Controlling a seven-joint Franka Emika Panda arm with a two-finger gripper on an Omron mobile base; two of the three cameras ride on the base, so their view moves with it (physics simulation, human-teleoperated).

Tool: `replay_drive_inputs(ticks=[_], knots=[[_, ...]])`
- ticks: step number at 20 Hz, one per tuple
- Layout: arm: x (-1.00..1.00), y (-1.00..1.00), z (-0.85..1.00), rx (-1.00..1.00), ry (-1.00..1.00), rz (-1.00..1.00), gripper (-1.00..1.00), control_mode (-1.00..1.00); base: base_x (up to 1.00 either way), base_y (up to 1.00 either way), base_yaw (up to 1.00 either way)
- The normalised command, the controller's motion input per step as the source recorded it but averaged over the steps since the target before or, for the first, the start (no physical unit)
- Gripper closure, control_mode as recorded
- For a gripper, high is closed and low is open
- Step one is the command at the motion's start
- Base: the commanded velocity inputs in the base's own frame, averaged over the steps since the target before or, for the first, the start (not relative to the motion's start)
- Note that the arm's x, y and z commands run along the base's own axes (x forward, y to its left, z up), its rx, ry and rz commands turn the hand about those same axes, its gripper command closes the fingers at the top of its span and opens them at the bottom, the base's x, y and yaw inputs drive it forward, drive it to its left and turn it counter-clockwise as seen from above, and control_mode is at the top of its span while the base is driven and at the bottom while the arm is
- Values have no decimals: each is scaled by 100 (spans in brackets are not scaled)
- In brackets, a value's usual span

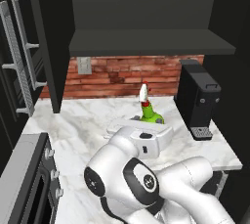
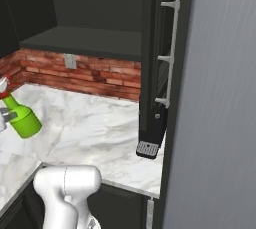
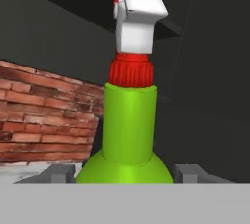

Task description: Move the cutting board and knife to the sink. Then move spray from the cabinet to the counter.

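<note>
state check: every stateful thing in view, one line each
spray: tilted, over the counter, between the pincer fingertips; contact with them or the counter unclear.
pincer: jaws wide apart, one either side of the spray's base; grip not confirmed.
cabinet: door open, shelf bare.
coffee machine: upright on the counter, right of the spray.
</note>
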Motion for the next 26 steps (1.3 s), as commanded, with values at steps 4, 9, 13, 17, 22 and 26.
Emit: replay_drive_inputs(ticks=[4, 9, 13, 17, 22, 26], knots=[[0, -33, -26, 0, 0, 0, 100, -100, 0, 0, 0], [19, -54, -13, 2, 0, 0, 100, -100, 0, 0, 0], [39, -52, -17, 8, 0, 0, 100, -100, 0, 0, 0], [92, -22, -30, 5, 0, 0, 100, -100, 0, 0, 0], [100, 0, -39, 1, 0, -8, 100, -100, 0, 0, 0], [100, -3, -54, 0, 0, -22, 100, -100, 0, 0, 0]])
